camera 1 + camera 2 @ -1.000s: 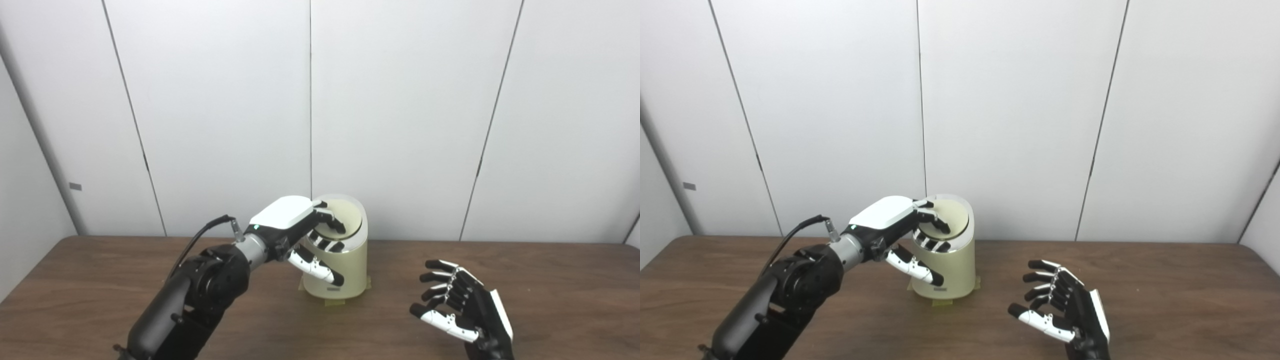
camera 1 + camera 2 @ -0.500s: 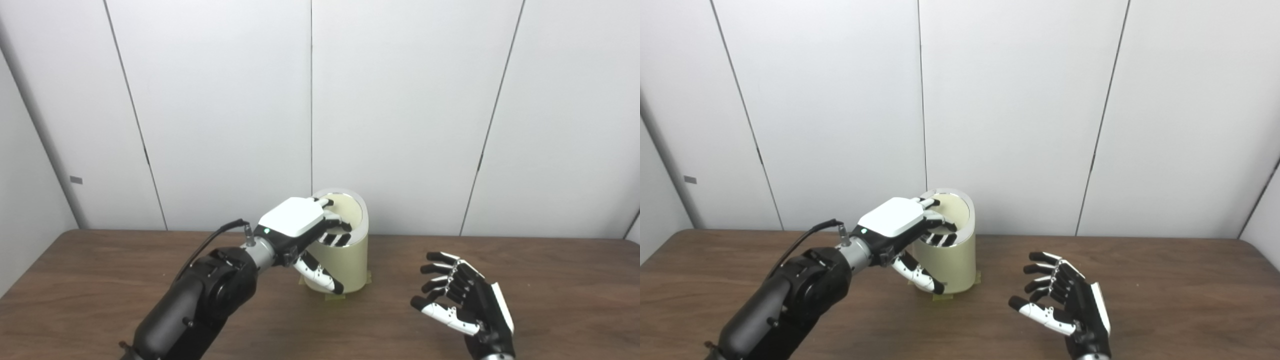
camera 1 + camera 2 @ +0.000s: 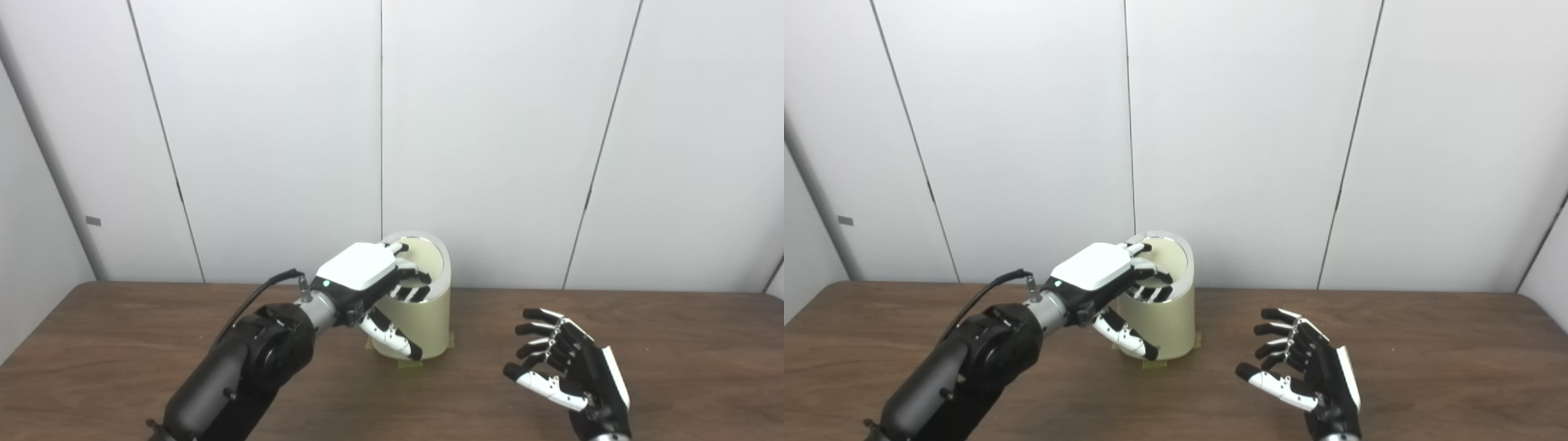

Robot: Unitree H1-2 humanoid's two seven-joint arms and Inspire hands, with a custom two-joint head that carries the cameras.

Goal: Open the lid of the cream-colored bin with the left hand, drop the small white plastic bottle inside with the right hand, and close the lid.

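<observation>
At rear centre of worktop (image 3: 122, 343): cream-colored bin (image 3: 422, 327) upright, left hand (image 3: 367, 278) on its top.
Bin's long axis is vertical; yellow tape (image 3: 409, 364) shows at its base. Lid (image 3: 422, 257) looks tipped or recessed within the silver rim; open or shut, cannot tell. Left hand covers the rim's near-left edge, fingers (image 3: 409, 293) curled down onto the lid area, thumb lying across the bin's front wall, gripping nothing separate. Right hand (image 3: 1311, 376) hangs well apart to the bin's right, palm inward, fingers spread and empty. Small white plastic bottle: not visible, presumably inside. Judgement: left hand is nearer; lid closing remains.
</observation>
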